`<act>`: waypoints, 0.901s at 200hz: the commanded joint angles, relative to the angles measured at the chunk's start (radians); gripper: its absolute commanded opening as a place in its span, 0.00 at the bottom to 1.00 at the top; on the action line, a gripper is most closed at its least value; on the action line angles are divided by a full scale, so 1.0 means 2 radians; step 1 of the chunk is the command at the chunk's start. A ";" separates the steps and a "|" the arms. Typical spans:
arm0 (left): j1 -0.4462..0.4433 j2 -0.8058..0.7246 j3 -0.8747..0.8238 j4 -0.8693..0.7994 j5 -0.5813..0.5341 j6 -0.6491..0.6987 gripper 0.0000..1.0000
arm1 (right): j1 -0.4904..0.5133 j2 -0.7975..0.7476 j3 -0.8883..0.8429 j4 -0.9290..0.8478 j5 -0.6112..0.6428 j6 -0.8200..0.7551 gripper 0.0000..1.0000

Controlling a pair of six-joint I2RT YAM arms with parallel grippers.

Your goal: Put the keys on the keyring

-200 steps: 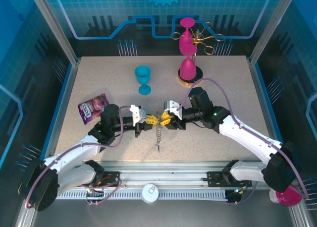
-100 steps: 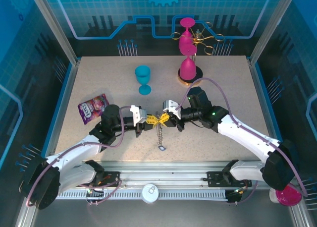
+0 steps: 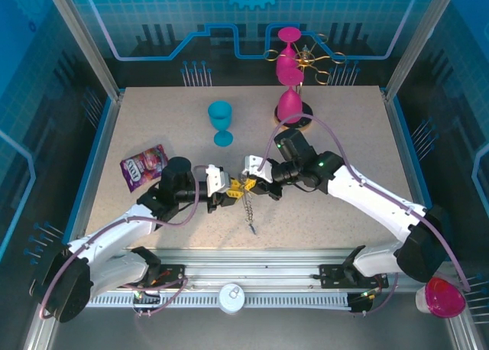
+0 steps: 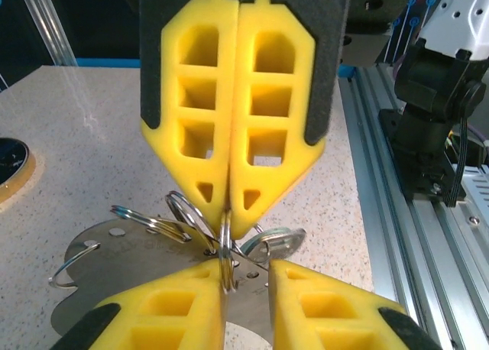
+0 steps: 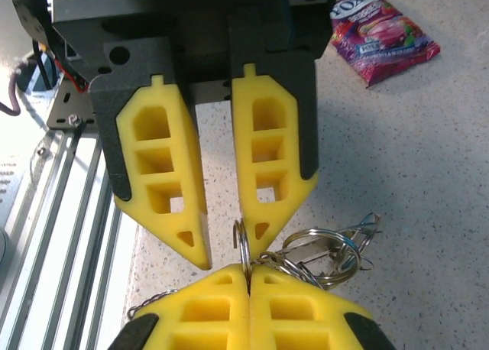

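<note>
Smack in the middle of the top view, the left gripper and right gripper are seen tip to tip over the speckled beige tabletop; the thin metal keyring is caught between them, and a short metal chain is hung from it toward the bottom of the frame.

In the right wrist view, the right gripper is clenched at the bottom edge, yellow foam fingers pressed flat together, and the keyring is pinched upright at their tips; the left gripper is seen above it, released, with a clear gap between its fingers.

The tiny silvery metal keys are bunched with some extra rings just right of the pinched ring.

A purple foil snack packet is found at centre left, and a blue plastic goblet further up; both are well apart from the grippers.
</note>
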 commanded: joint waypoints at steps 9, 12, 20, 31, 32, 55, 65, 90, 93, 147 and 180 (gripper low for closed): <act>-0.001 0.001 0.027 -0.048 0.004 0.026 0.21 | 0.018 0.014 0.040 -0.055 0.025 -0.048 0.00; -0.001 0.002 0.028 -0.047 0.006 0.025 0.21 | 0.020 0.015 0.044 -0.061 0.026 -0.051 0.00; -0.001 0.003 0.029 -0.045 0.010 0.023 0.21 | 0.023 0.021 0.056 -0.075 0.031 -0.059 0.00; 0.000 0.003 0.027 -0.036 0.015 0.017 0.21 | 0.028 0.029 0.071 -0.093 0.040 -0.069 0.00; 0.000 0.003 0.027 -0.034 0.015 0.016 0.20 | 0.029 0.030 0.072 -0.094 0.041 -0.070 0.00; 0.000 0.004 0.025 -0.022 0.022 0.004 0.17 | 0.036 0.042 0.089 -0.111 0.051 -0.080 0.00; 0.000 0.006 0.026 -0.019 0.023 -0.001 0.14 | 0.038 0.044 0.090 -0.110 0.050 -0.079 0.00; 0.000 0.005 0.025 -0.012 0.027 -0.010 0.10 | 0.046 0.051 0.095 -0.119 0.059 -0.085 0.00; 0.000 0.005 0.026 -0.011 0.027 -0.010 0.10 | 0.045 0.052 0.095 -0.120 0.060 -0.085 0.00; 0.000 0.001 0.019 0.007 0.033 -0.020 0.00 | 0.043 0.025 0.073 -0.086 0.063 -0.045 0.22; 0.000 -0.007 0.001 0.049 0.030 -0.031 0.00 | 0.030 -0.046 -0.014 0.010 0.061 0.026 0.32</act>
